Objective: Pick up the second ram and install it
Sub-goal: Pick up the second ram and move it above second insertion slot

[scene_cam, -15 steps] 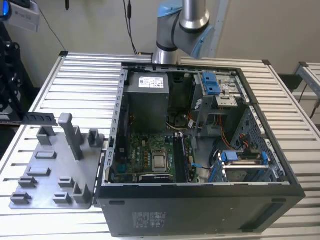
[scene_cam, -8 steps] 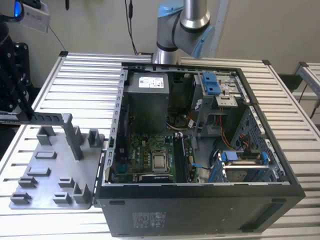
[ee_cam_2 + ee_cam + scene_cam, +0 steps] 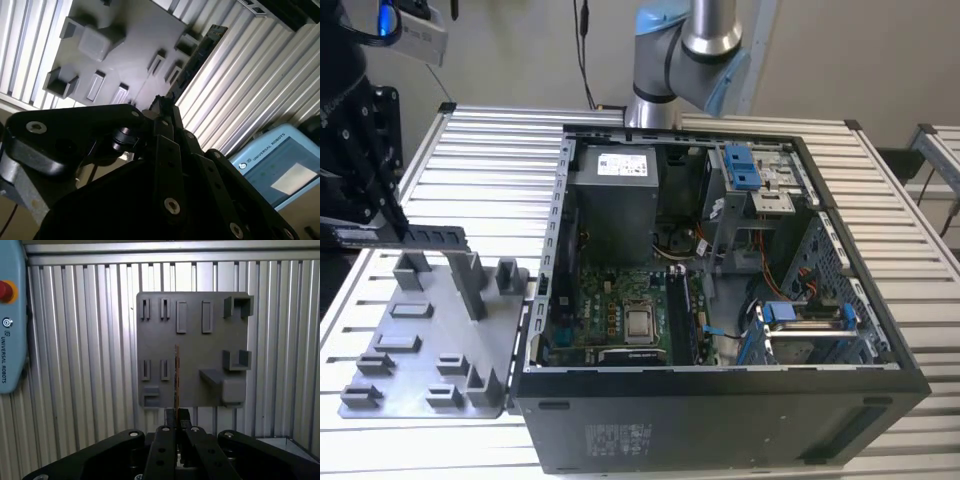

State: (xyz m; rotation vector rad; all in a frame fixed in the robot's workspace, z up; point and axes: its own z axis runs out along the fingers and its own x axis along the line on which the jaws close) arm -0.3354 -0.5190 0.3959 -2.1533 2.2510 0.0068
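**A:** While the memory stick (image 3: 435, 238) hangs over the grey tray (image 3: 420, 350), what does this part of the job ask for?

**B:** A firm, level hold, I'd say. The stick is thin and gripped near its middle, so part of its length juts out free on each side. Any tilt or jolt could twist it between the fingers. It should also travel high enough to clear the upright posts (image 3: 472, 285) below it.

**A:** Is it touching those posts now?

**B:** In the exterior view it looks to sit just above them and apart from them, lying roughly level. The open computer case (image 3: 720, 420) is off to the exterior view's right, well apart from the stick.

**A:** And the gripper (image 3: 382, 236)?

**B:** It is closed on the stick. In the first wrist view the fingers (image 3: 170, 421) are drawn nearly together, with the stick (image 3: 176, 372) pinched edge-on between them, running straight out over the tray. The second wrist view agrees: the stick (image 3: 198, 56) reaches out from the gripper (image 3: 162, 102), dark and narrow, over the ribbed metal table (image 3: 250, 85).

**A:** Does the grip look square?

**B:** As far as I can judge, yes, since the stick lines up with the fingers.
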